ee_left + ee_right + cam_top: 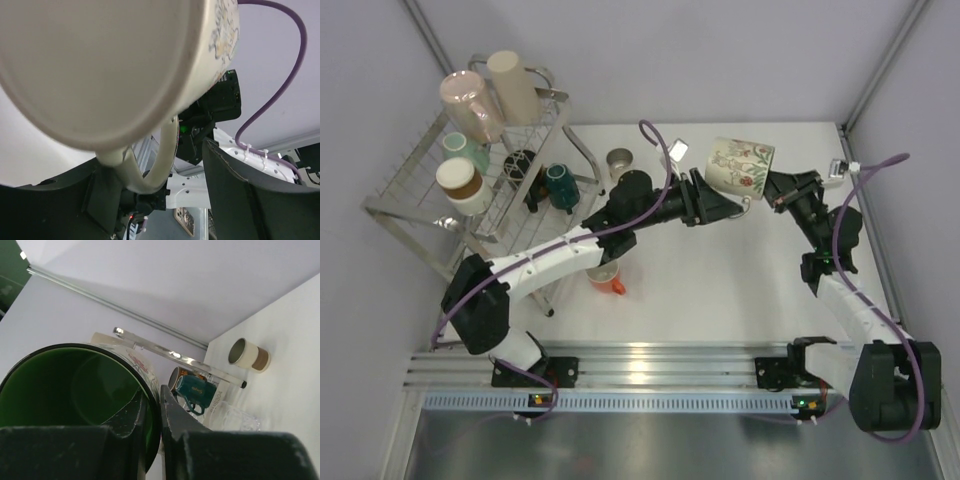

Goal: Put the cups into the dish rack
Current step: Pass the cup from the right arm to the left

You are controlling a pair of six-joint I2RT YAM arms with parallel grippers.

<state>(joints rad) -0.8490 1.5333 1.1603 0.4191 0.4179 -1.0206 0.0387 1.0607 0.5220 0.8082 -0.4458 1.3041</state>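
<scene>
jaws of right gripper (153, 399) pinch glossy mug (65, 390)

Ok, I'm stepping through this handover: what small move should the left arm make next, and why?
Probably close the left gripper on the handle of the floral mug. The right gripper pinches the mug's rim in mid-air, the handle seems to sit between the open left jaws, and the dish rack stands on the left arm's side.

At your right hand (154, 410) the mug (75, 390) is glossy glazed ceramic, shiny green inside. Left of that hand, the dish rack (415, 185) is bright metal wire; the worktop (720, 280) is matt white.
</scene>
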